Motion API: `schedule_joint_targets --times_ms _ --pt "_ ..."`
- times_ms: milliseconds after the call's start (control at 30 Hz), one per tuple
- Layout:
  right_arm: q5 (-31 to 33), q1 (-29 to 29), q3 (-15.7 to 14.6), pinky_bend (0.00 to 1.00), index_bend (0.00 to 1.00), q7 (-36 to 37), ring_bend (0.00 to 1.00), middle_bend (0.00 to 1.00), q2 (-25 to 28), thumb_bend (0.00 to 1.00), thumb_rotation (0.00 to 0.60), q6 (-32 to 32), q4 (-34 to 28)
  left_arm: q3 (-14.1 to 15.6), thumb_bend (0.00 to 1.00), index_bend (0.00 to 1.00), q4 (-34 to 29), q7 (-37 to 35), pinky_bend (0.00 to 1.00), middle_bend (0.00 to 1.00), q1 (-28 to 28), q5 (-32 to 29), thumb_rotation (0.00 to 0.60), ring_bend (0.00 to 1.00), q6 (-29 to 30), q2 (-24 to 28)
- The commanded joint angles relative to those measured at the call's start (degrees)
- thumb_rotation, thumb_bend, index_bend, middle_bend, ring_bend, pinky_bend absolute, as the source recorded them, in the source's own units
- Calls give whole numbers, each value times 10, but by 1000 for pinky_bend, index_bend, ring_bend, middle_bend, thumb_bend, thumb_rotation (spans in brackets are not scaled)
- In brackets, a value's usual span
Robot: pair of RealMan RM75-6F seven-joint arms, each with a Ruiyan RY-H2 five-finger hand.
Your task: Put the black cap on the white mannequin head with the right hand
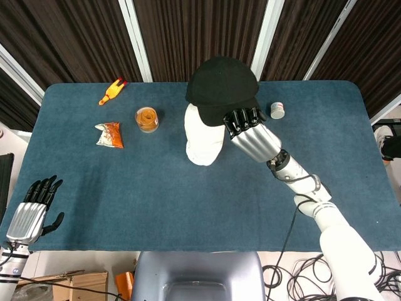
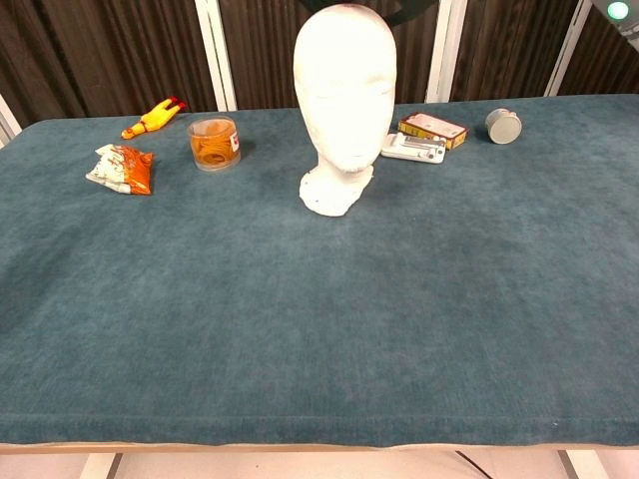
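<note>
The white mannequin head (image 1: 202, 139) (image 2: 344, 100) stands upright at the table's middle back. In the head view the black cap (image 1: 220, 88) sits over its crown and hides the top of the head. My right hand (image 1: 247, 128) grips the cap's brim on its right side, dark fingers (image 1: 243, 119) curled over the edge. In the chest view the crown reaches the top edge of the frame, and whether the cap rests on it cannot be told. My left hand (image 1: 34, 207) hovers over the front left table edge, fingers apart, holding nothing.
A yellow rubber chicken (image 1: 111, 91), a jar of orange stuff (image 1: 147, 118) and a snack packet (image 1: 109, 134) lie to the left of the mannequin head. A small round tub (image 1: 277, 110) stands to its right, with a yellow box (image 2: 431, 128) and a white item (image 2: 412, 149) nearby.
</note>
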Motion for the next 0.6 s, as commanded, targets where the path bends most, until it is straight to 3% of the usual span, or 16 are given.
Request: schedule_joint_targets --times_ms 33,200,600 --pt "-4 2 -3 827 1000 -1 672 681 -3 372 600 -1 2 0 391 0 0 -1 77 0 -1 0 600 0 -1 0" --pt "-11 7 -9 826 1000 -4 673 681 -10 372 600 0 3 0 390 0 0 -2 78 0 -2 -1 600 0 -4 0" --pt "-52 -26 -56 820 1000 -3 674 683 -38 371 600 17 22 -1 391 0 -2 -1 77 0 -4 -6 600 0 -8 3"
